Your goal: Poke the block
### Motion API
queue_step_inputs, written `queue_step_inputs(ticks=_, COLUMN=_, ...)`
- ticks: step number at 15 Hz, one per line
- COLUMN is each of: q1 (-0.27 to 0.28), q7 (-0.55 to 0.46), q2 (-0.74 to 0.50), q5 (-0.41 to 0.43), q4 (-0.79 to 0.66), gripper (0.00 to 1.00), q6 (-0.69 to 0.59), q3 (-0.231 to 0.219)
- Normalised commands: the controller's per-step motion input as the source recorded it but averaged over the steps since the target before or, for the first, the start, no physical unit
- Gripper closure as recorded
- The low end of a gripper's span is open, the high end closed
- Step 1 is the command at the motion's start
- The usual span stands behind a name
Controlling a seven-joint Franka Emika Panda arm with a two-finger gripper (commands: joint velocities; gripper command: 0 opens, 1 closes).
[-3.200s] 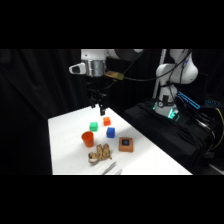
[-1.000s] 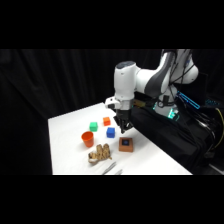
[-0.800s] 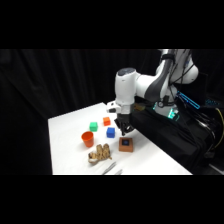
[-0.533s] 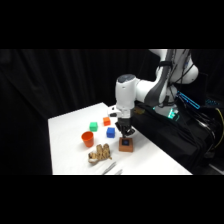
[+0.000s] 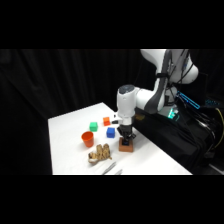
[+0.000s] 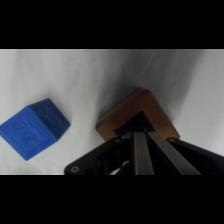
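Brown and square, the block (image 6: pixel 131 116) has no long axis; in the wrist view it sits turned like a diamond, one corner pointing toward the top of the picture. It lies on the white table (image 5: pixel 70 125) near its right edge, just beside the blue cube (image 6: pixel 33 127). The gripper (image 6: pixel 142 145) stands on the block's top with its fingers pressed together, hiding most of the dark mark there. Its linkage covers the block's lower half.
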Motion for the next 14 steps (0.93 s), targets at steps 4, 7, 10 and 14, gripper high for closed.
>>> queue_step_inputs(ticks=4, q1=0.051, q7=0.00, q2=0.07, q5=-0.112, q4=-0.02, gripper=0.99, q6=0.18, q3=-0.028)
queue_step_inputs(ticks=7, q1=0.076, q7=0.04, q2=-0.21, q5=-0.136, q4=-0.11, gripper=0.99, q6=-0.06, q3=-0.046)
queue_step_inputs(ticks=10, q1=0.043, q7=0.00, q2=-0.46, q5=-0.103, q4=-0.14, gripper=1.00, q6=-0.31, q3=-0.031)
queue_step_inputs(ticks=14, q1=-0.027, q7=-0.09, q2=-0.51, q5=-0.017, q4=-0.09, gripper=0.74, q6=-0.38, q3=0.001)
